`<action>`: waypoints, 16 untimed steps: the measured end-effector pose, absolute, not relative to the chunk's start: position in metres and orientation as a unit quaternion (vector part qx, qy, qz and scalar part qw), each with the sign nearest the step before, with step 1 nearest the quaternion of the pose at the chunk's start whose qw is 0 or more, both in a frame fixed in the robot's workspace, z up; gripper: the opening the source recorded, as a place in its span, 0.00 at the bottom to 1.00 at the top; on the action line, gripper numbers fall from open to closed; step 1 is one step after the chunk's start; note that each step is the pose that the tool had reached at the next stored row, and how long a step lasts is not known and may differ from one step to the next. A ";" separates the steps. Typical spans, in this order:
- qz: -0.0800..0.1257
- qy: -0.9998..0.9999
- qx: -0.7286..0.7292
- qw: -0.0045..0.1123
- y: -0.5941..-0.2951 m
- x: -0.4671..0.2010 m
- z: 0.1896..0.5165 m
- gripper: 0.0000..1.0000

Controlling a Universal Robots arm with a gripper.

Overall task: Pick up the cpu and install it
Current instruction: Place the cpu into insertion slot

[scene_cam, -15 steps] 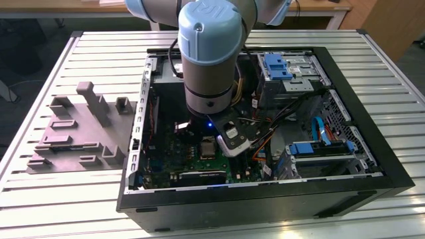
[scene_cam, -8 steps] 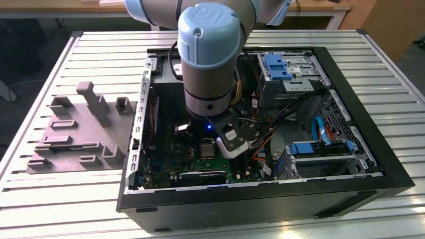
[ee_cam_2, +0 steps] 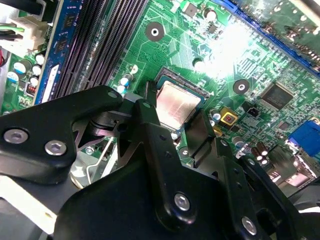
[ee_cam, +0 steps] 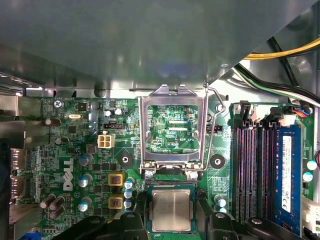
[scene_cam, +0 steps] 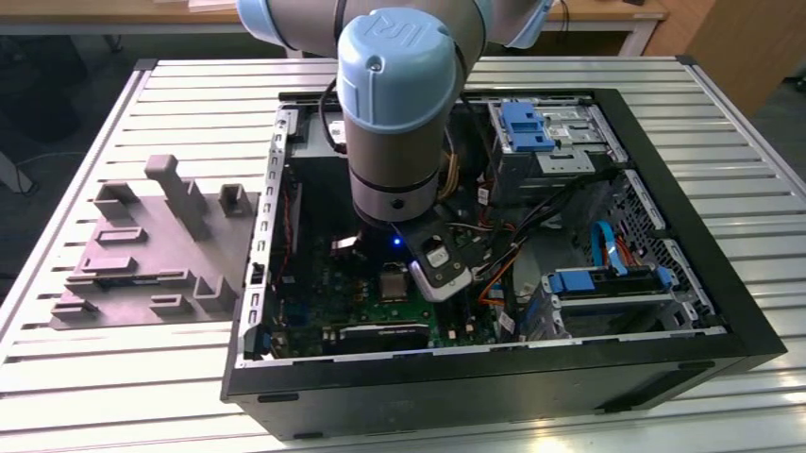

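Gripper [ee_cam_2: 174,109] linkage, black, sits closest to the lens in the second wrist view. Slatted table [scene_cam: 126,377] carries the open computer case [scene_cam: 504,382], laid on its side so the board faces up for access from above. Arm [scene_cam: 396,123] reaches straight down into the case, wrist vertical, tool over the near-middle of the motherboard [ee_cam: 90,160]. Grey moulded tray [scene_cam: 139,255] sits on the table at the exterior view's left, just beside the case. Socket bracket [ee_cam: 173,93] stands swung up and back, wire lever [ee_cam: 209,130] alongside, leaving the socket uncovered for the chip. Cpu [ee_cam: 171,210] lies flat and square in the socket, silver top up. Fingers [ee_cam: 125,222] are closed on either side of it, against both edges. Judged clamped, though the chip rests in the socket rather than being carried.
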State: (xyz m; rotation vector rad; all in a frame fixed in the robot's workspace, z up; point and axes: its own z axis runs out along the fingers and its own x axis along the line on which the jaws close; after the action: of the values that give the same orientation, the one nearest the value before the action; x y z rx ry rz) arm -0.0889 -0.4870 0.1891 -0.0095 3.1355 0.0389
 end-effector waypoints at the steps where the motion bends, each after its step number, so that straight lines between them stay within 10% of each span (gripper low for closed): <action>1: 0.012 1.000 -0.003 0.003 -0.487 -0.089 0.189 0.47; 16: 0.012 1.000 -0.003 0.003 -0.487 -0.089 0.189 0.60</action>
State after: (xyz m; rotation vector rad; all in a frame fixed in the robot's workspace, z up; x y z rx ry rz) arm -0.0889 -0.4870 0.1889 -0.0095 3.1354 0.0389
